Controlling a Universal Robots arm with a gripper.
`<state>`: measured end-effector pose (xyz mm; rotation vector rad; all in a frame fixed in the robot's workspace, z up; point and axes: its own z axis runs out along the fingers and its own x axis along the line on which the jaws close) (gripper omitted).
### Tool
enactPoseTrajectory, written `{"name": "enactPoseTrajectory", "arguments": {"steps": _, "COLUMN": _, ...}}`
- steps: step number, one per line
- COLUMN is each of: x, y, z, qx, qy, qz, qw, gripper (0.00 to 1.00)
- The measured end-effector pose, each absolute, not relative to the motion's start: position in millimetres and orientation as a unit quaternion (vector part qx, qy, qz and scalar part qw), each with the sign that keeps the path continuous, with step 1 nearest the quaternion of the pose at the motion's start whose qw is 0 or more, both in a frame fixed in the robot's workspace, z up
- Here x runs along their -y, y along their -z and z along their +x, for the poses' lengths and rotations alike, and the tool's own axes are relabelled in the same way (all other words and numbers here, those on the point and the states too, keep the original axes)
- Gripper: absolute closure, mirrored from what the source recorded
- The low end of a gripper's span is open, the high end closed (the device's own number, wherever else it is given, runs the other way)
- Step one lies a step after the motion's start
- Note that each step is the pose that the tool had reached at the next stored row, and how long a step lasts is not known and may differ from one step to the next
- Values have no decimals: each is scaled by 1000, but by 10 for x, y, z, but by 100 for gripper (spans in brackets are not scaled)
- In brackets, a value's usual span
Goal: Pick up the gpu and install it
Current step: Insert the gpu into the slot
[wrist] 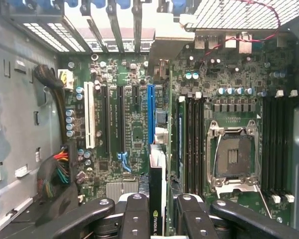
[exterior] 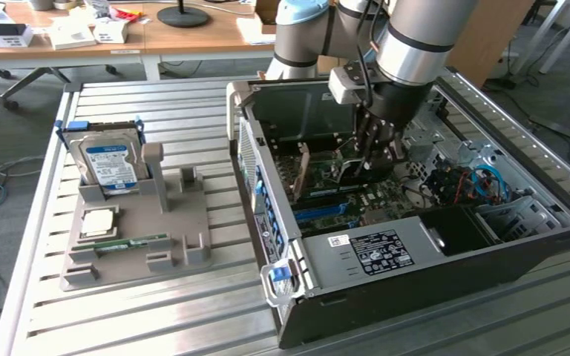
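My gripper [exterior: 368, 162] reaches down inside the open computer case [exterior: 394, 252], shut on the gpu [exterior: 332, 169]. The gpu stands on edge over the green motherboard [exterior: 364, 199]. In the wrist view the gpu [wrist: 157, 172] shows edge-on between my two black fingers [wrist: 135, 215], its dark face carrying a green logo. It runs lengthwise beside the blue expansion slot [wrist: 150, 112], toward the bracket openings at the case's rear wall. Whether its edge sits in a slot I cannot tell.
On the exterior view's left, a grey holder [exterior: 166, 245] carries a blue-labelled hard drive [exterior: 107, 165], a processor chip [exterior: 99, 221] and a narrow memory stick [exterior: 127, 243]. Case walls, the power supply [exterior: 384, 251], cables [wrist: 55, 174] and the CPU socket [wrist: 235, 157] surround the gripper.
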<state>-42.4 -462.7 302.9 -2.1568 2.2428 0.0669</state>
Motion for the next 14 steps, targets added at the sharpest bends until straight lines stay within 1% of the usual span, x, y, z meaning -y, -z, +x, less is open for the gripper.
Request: {"name": "enactPoseTrajectory", "arguments": {"steps": 14, "x": 4627, "y": -2931, "z": -426, "qx": -721, "qy": -21, "qz": -693, "qw": 15, "gripper": 74}}
